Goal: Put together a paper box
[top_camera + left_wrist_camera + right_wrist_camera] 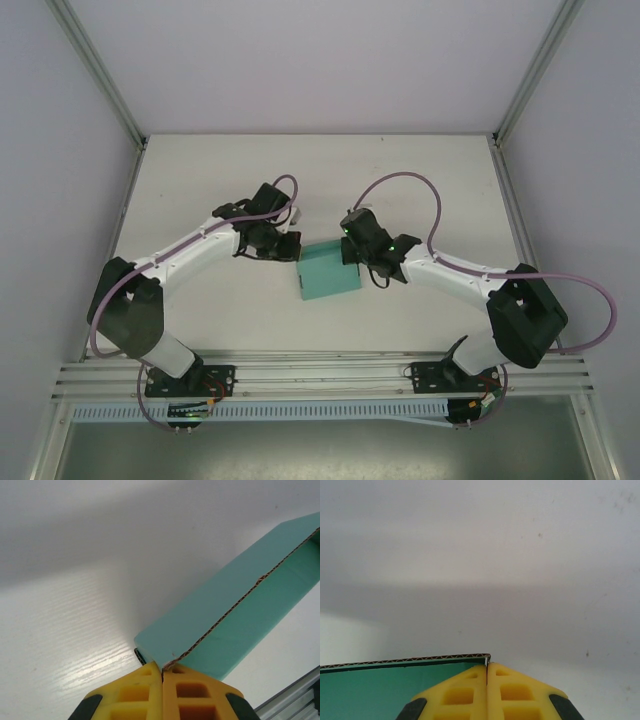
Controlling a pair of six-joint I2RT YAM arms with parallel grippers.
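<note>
**A:** At the near edge of the table (200,180) our two arms (190,250) are bolted down, and both bend in toward the middle. On the left gripper (161,667) the yellow fingers (135,690) are pressed flat together with no gap. The tips sit right at a corner of the box (225,615), and its raw corrugated edge runs straight into the seam between them. We can't tell if a sliver of card is nipped in there or just touching.

**B:** Same on our other side. The right gripper (487,666) is closed tight too, tips at the end of a card edge. From above, the box sits mid-table between the two grippers, folded shallow and a bit skewed, with one gripper at each far corner.

**A:** How do we reckon it handles?

**B:** Light, thin card, we'd guess. It'll probably skate on that smooth top if we push from one side only, and the walls will likely crease under a hard squeeze. We'd pinch a wall or flap by its edge near a corner, where the fold stiffens it, and brace the opposite side with the other gripper.
</note>
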